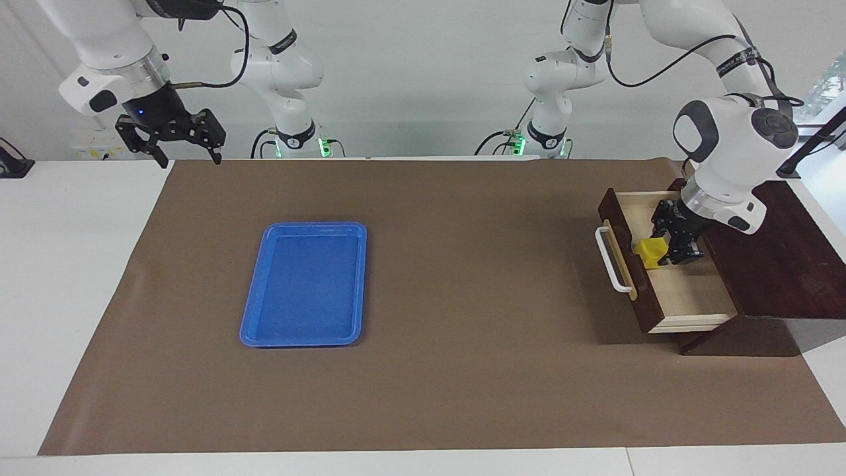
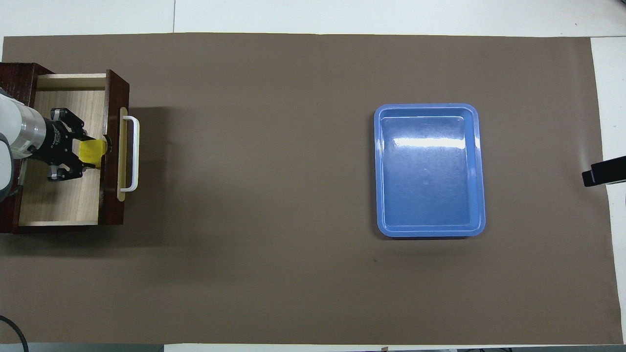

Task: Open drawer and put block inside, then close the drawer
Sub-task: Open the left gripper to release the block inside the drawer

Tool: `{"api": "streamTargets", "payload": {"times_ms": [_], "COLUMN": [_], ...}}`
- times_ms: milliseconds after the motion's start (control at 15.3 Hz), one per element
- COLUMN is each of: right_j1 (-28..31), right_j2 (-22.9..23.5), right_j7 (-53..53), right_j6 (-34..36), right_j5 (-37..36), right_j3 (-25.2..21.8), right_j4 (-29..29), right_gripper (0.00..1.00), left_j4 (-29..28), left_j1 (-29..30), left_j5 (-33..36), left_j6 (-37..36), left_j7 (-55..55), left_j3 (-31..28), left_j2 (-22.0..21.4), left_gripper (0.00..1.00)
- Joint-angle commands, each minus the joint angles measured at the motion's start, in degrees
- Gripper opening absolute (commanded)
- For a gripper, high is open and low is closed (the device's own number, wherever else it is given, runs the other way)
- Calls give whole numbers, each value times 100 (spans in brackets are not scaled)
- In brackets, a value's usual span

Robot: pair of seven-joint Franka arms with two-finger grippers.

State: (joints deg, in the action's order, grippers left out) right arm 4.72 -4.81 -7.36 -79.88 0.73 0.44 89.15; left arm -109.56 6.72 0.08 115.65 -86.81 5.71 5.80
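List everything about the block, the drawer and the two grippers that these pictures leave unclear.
- Block: whether it rests on the drawer floor is unclear; the drawer front hides its base in the facing view, the left gripper covers part of it overhead.
- Left gripper: how firmly its jaws grip the block.
- Right gripper: nearly all cut off by the overhead view's edge.
- Cabinet: cut off at the overhead view's edge.
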Motion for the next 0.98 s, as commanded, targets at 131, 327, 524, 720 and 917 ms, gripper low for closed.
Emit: {"api": "streamTargets", "payload": {"times_ms": [131,327,524,720,917], "right_j1": [143,134,134,134,134], "right_j2": [305,296,296,287,296], "right_j7": [-82,67,68,76,207], "right_j6": [-28,-37,-133,-299,-432], "right_j5": [-117,-161,-266,-346,-328], "right_j3": [114,123,131,131,131], "right_j4": [6,68,50,102,261], "right_gripper": [100,100,100,100,100], "left_j4": [-268,-277,108,889,1051], "left_j1": [-101,-101,-101,-232,-688], "left_j5": [-70,-70,-70,-96,-175], "left_j6": [133,124,2,-595,-808], "left_j7": [-29,-2,-20,-20,-90], "left_j3": [-53,-53,-44,-9,-26], "left_j2": [-220,-220,-167,-1,18], "left_gripper": [4,100,100,100,100]}}
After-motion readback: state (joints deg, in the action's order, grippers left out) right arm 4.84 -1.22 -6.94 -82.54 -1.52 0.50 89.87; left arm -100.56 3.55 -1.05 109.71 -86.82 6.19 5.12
